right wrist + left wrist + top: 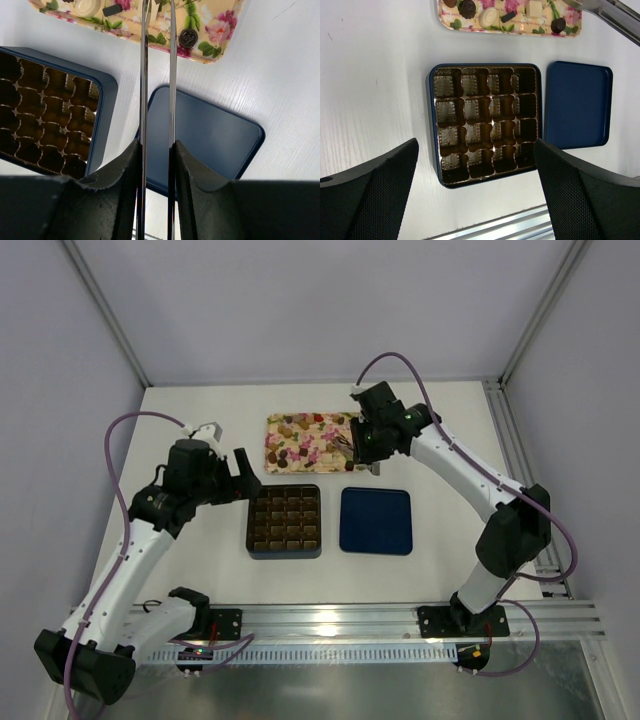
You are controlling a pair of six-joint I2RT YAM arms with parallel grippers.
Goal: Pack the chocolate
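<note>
The chocolates (pixel 300 435) lie scattered on a floral tray (pixel 275 422) at the back; brown, dark and cream ones also show in the left wrist view (pixel 467 7). My right gripper (pixel 362 450) is shut on metal tongs (pixel 144 75), whose tips reach over the tray's right end near a dark bonbon (pixel 187 38); the tips are cut off by the frame edge. My left gripper (pixel 475 141) is open and empty, above the back-left corner of the dark brown grid box (pixel 485 122). All the box's cells that show are empty.
A flat navy-blue lid (pixel 376 521) lies right of the box (pixel 284 520), close beside it. An aluminium rail (pixel 400 618) runs along the near table edge. Frame posts and white walls bound the table.
</note>
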